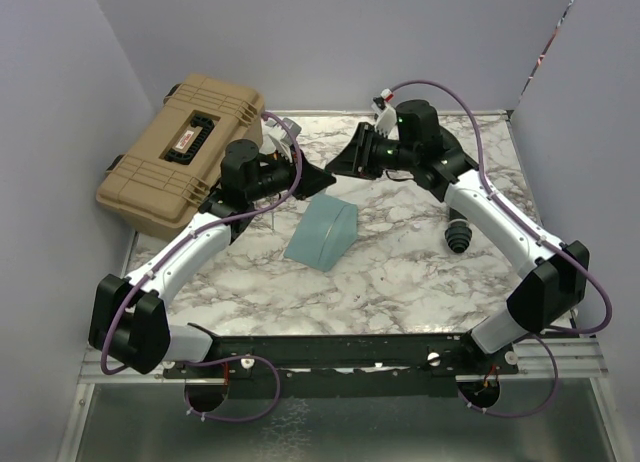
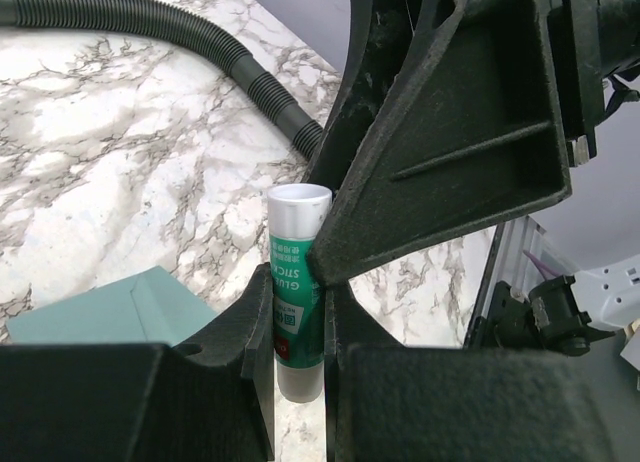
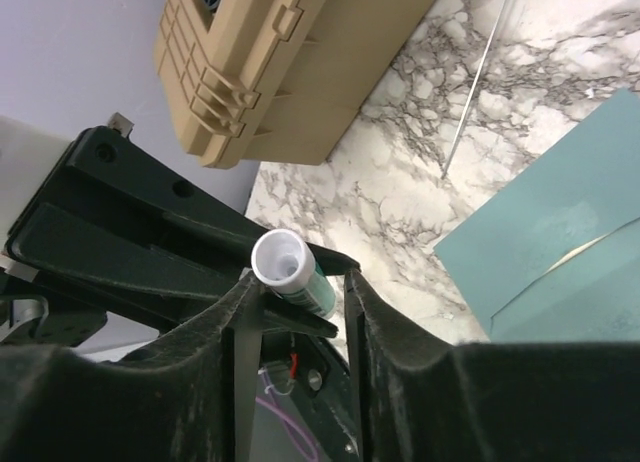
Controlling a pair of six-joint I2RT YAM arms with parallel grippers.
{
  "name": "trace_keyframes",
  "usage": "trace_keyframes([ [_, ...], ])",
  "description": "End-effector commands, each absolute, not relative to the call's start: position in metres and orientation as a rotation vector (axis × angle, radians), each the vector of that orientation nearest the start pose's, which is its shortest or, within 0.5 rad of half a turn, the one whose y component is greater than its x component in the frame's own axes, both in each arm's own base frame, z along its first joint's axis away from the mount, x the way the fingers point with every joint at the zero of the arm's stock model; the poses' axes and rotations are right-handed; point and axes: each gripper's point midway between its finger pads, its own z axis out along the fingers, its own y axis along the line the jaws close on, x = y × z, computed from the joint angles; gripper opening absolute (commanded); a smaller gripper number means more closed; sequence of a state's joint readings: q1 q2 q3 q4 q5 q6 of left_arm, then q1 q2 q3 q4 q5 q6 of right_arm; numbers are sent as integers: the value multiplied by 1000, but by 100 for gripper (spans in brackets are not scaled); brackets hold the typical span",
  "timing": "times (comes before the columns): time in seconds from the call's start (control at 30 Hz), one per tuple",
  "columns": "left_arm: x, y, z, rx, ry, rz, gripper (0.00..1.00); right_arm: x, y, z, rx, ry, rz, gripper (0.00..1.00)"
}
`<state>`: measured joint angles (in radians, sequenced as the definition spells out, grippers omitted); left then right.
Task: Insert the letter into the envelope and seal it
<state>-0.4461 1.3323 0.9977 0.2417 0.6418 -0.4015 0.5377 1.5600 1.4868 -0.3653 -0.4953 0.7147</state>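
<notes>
A green and white glue stick stands between the fingers of my left gripper, which is shut on its body. My right gripper faces it from the other side. Its jaws stand apart around the stick's white end, with a gap on one side. The two grippers meet above the back of the table. The teal envelope lies flat on the marble just in front of them, also seen as the envelope and the envelope. The letter is hidden.
A tan hard case sits at the back left, close behind the left arm. A black ribbed hose lies across the marble, and a black ribbed piece rests by the right arm. Walls enclose three sides.
</notes>
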Motion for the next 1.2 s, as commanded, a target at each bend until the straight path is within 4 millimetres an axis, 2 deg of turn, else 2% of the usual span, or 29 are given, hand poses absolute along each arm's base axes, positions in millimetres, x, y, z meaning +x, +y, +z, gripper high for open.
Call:
trace_keyframes([
  [0.0, 299, -286, 311, 652, 1593, -1216, 0, 333, 323, 298, -145, 2177, 1263, 36],
  [0.13, 292, -288, 319, 687, 1569, -1246, 0, 339, 324, 312, -109, 2102, 1289, 32],
  [0.23, 294, -286, 322, 664, 1570, -1232, 0, 340, 326, 316, -103, 2093, 1298, 17],
  [0.27, 296, -284, 323, 639, 1580, -1232, 4, 341, 324, 318, -94, 2088, 1290, 12],
  [0.33, 305, -278, 325, 540, 1613, -1230, 30, 342, 316, 325, -53, 2063, 1273, 2],
  [0.4, 310, -274, 330, 448, 1636, -1254, 62, 346, 305, 337, -5, 1997, 1262, 1],
  [0.47, 311, -273, 338, 371, 1638, -1298, 78, 348, 292, 352, 47, 1913, 1278, 1],
  [0.57, 308, -273, 358, 295, 1610, -1378, 89, 351, 278, 380, 114, 1773, 1355, 1],
  [0.73, 305, -276, 396, 137, 1520, -1580, 94, 346, 271, 410, 177, 1621, 1537, 1],
  [0.9, 302, -277, 416, 1, 1446, -1769, 94, 343, 275, 416, 184, 1596, 1616, 0],
  [1.07, 306, -279, 418, -141, 1447, -1872, 94, 340, 281, 417, 153, 1583, 1681, 1],
  [1.17, 308, -282, 413, -192, 1447, -1903, 86, 339, 285, 414, 136, 1580, 1722, 1],
])
